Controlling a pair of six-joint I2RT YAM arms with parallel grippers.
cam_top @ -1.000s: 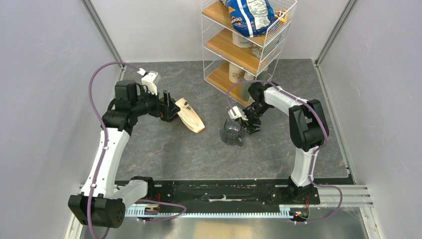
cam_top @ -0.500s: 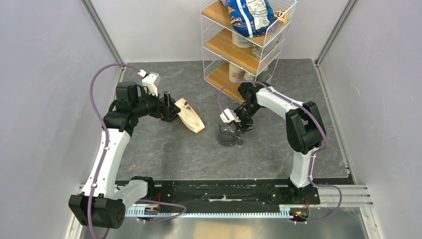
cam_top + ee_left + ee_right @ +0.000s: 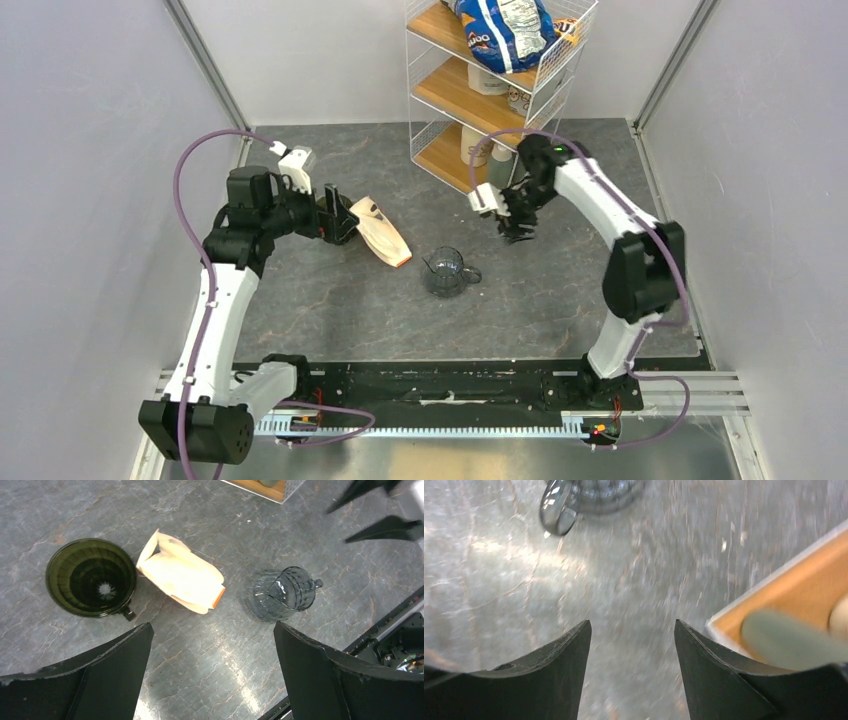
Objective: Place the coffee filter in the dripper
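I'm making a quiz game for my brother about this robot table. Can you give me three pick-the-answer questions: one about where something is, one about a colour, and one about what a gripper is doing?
1. What lies between the dripper and the glass jug?
A. a spoon
B. the tan packet
C. a red ball

2. What colour is the packet's narrow end?
A. orange
B. green
C. purple

3. How is the right gripper?
A. shut on the glass jug
B. shut on the packet
C. open and empty

Answers:
1 B, the left wrist view shows it lying between the two.
2 A, that tip is bright orange.
3 C, its fingers stand wide apart with nothing held between them.
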